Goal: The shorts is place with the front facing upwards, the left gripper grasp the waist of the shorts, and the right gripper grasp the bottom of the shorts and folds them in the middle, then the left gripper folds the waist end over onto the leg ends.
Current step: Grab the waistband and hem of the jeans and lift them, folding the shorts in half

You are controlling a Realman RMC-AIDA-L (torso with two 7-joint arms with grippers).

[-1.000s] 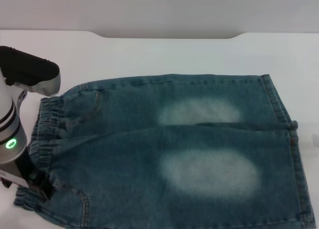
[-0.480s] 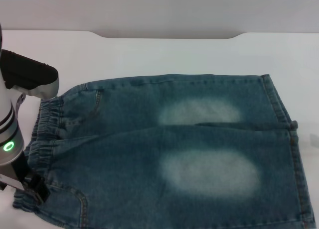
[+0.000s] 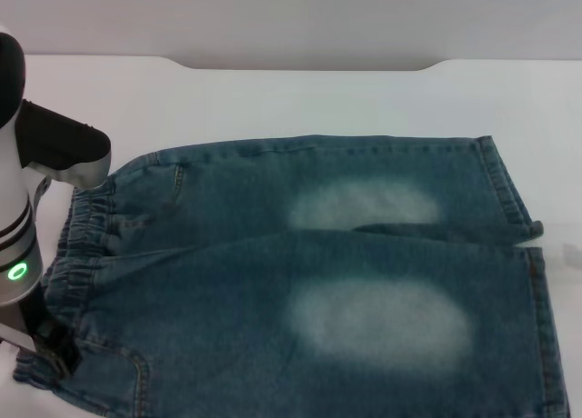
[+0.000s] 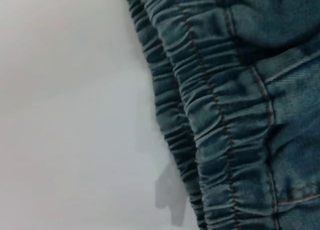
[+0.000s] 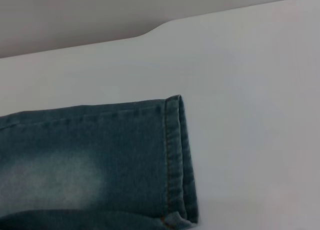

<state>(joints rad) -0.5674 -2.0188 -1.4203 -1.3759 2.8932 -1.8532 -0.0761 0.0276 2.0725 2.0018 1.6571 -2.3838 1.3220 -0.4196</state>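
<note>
The blue denim shorts (image 3: 318, 254) with pale faded ovals lie flat on the white counter (image 3: 300, 100), ruched waistband (image 4: 220, 125) to the left, stitched hems (image 5: 175, 160) to the right. No writing shows. The black left tool (image 3: 50, 345) is down at the waistband's near corner; I cannot tell whether it is closed.

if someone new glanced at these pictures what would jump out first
The blue denim shorts fill most of the white table, spread flat with a pale faded oval patch on each leg front. At the ruched elastic waistband on the robot's left, the left end effector reaches down on its white-silver arm with a glowing green ring light. The stitched leg hems lie on the robot's right.
</note>
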